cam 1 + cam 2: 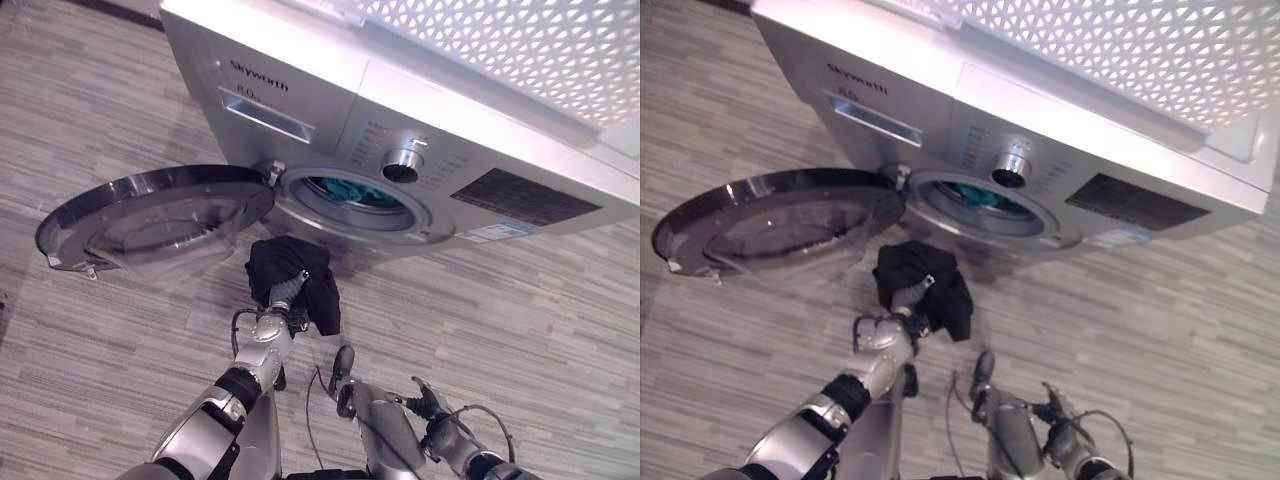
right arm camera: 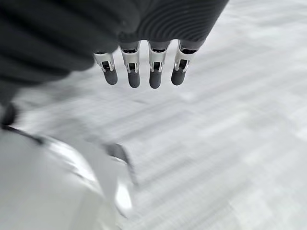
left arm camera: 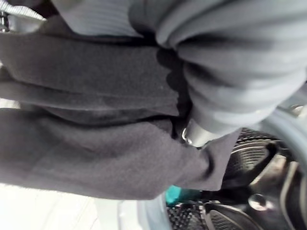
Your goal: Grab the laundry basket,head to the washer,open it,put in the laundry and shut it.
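Silver front-loading washer (image 1: pixel 420 120) on a grey plank floor (image 1: pixel 540 300), round door (image 1: pixel 150 220) swung fully open. Left hand (image 1: pixel 285 292), fingers curled into a black garment (image 1: pixel 295 275), holds it just below the drum opening (image 1: pixel 355 195); teal laundry (image 1: pixel 350 190) lies inside. Right hand (image 2: pixel 144 67) hangs low over the floor, fingers straight and parted.
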{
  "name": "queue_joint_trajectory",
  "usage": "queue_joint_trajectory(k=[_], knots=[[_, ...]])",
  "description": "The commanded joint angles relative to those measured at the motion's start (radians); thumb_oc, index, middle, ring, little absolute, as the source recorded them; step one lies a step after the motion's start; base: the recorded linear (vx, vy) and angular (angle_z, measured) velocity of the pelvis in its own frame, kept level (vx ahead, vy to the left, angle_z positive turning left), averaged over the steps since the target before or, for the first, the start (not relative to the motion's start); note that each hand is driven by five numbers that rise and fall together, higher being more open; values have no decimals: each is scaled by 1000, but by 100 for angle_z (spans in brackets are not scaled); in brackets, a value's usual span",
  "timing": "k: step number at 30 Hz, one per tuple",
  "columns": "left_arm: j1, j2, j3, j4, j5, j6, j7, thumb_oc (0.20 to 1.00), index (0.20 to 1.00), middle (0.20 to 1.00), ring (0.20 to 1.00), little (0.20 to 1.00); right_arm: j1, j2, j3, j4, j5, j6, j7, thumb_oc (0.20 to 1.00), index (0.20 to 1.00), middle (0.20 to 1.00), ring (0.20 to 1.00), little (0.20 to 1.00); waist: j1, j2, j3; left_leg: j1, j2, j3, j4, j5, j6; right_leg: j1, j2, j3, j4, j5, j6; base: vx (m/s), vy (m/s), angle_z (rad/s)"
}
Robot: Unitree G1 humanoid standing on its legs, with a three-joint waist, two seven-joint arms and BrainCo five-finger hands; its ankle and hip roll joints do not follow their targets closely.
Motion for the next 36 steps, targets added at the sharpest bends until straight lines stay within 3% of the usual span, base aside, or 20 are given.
queue_joint_trajectory(k=[1, 5, 6, 11, 16, 17, 18, 22, 23, 24, 26, 30, 33, 34, 36], knots=[[-100, -114, -9, 13, -28, -21, 10, 200, 200, 200, 200, 200, 39, 27, 31, -46, 136, 12, 9, 1000, 1000, 1000, 1000, 1000, -17, 35, -19, -121, -1, 51, 17, -15, -21, -132, -33, -13, 127, -67, -76, -49, 15, -4], [-224, -131, 31, 66, -45, -29, 33, 200, 200, 200, 200, 200, -7, 28, 90, -112, 113, 1, 1, 1000, 1000, 1000, 1000, 1000, -29, 17, -2, -172, -3, 47, 28, -19, -18, -197, -37, 5, 155, -63, -73, -8, 18, -12], [-322, -122, 71, 76, -56, -39, 55, 200, 200, 200, 200, 200, -20, 19, 109, -181, 104, -11, -12, 1000, 1000, 1000, 1000, 1000, -44, -2, 14, -200, -4, 39, 36, -28, -15, -233, -38, 14, 171, -60, -72, 19, 9, -23], [-496, -83, 158, 77, -80, -71, 106, 200, 200, 200, 200, 200, -38, 9, 119, -317, 116, -33, -39, 1000, 1000, 1000, 1000, 1000, -81, -27, 32, -292, -9, 20, 72, -53, -6, -335, -41, 23, 215, -62, -75, 51, 4, -4], [-535, -64, 203, 38, -101, -103, 135, 200, 200, 200, 200, 200, -42, 27, 121, -305, 102, -29, -42, 1000, 1000, 1000, 1000, 1000, -89, -33, 19, -330, -32, 2, 82, -85, 5, -346, -44, 41, 183, -49, -61, 123, 46, -2], [-508, -72, 208, -3, -104, -116, 146, 200, 200, 200, 200, 200, -44, 34, 109, -274, 106, -26, -41, 1000, 1000, 1000, 1000, 1000, -82, -34, 7, -334, -56, -12, 90, -110, 16, -331, -46, 51, 169, -43, -49, 147, 126, -1], [-497, -79, 204, -19, -107, -118, 146, 200, 200, 200, 200, 200, -45, 35, 104, -262, 108, -25, -42, 1000, 1000, 1000, 1000, 1000, -80, -33, 7, -328, -67, -18, 92, -123, 24, -335, -50, 57, 187, -36, -43, 179, 222, -5], [-503, -67, 200, -38, -107, -119, 173, 200, 200, 200, 200, 200, -67, 24, 119, -264, 136, -31, -46, 1000, 1000, 1000, 1000, 1000, -84, -48, 36, -288, -97, -44, 124, -190, 90, -461, -57, 124, 481, 28, -30, 100, 230, -9], [-504, -66, 201, -38, -107, -119, 173, 200, 200, 200, 200, 200, -68, 24, 120, -264, 136, -31, -46, 1000, 1000, 1000, 1000, 1000, -84, -50, 36, -290, -98, -41, 127, -193, 91, -466, -59, 128, 487, 27, -29, 146, 122, -31], [-494, -65, 212, -39, -114, -129, 182, 200, 200, 200, 200, 200, -79, 19, 124, -284, 140, -38, -62, 1000, 1000, 1000, 1000, 1000, -91, -38, 36, -277, -97, -47, 138, -211, 94, -563, -23, 183, 505, 18, -33, 152, 54, -31], [-505, -82, 220, -28, -115, -140, 173, 200, 200, 200, 200, 200, -86, 16, 137, -308, 142, -38, -62, 1000, 1000, 1000, 1000, 1000, -111, -31, 36, -273, -107, -46, 147, -223, 89, -619, -5, 230, 406, 36, -27, 169, 26, -25], [-548, -95, 254, 11, -119, -170, 160, 200, 200, 200, 200, 200, -104, 9, 138, -342, 147, -38, -54, 1000, 1000, 1000, 1000, 1000, -158, 7, 36, -227, -135, -58, 139, -278, 67, -701, -13, 383, 45, 209, 45, 182, -44, 11], [-562, -100, 280, 28, -125, -178, 148, 200, 200, 200, 200, 200, -91, -2, 139, -336, 124, -30, -42, 1000, 1000, 1000, 1000, 1000, -176, 10, 36, -210, -138, -60, 183, -305, 59, -701, -46, 382, -92, 277, 60, 178, -104, 21], [-549, -113, 278, 31, -128, -176, 138, 200, 200, 200, 200, 200, -77, -4, 137, -322, 119, -29, -38, 1000, 1000, 1000, 1000, 1000, -172, 4, 36, -205, -148, -63, 229, -325, 52, -642, -74, 345, -141, 280, 60, 158, -161, 40], [-525, -138, 270, 27, -143, -186, 129, 200, 200, 200, 200, 200, -69, -1, 118, -298, 126, -30, -34, 1000, 1000, 1000, 1000, 1000, -176, 5, 36, -203, -175, -63, 273, -343, 58, -578, -97, 333, -169, 312, 75, 149, -151, 38]])
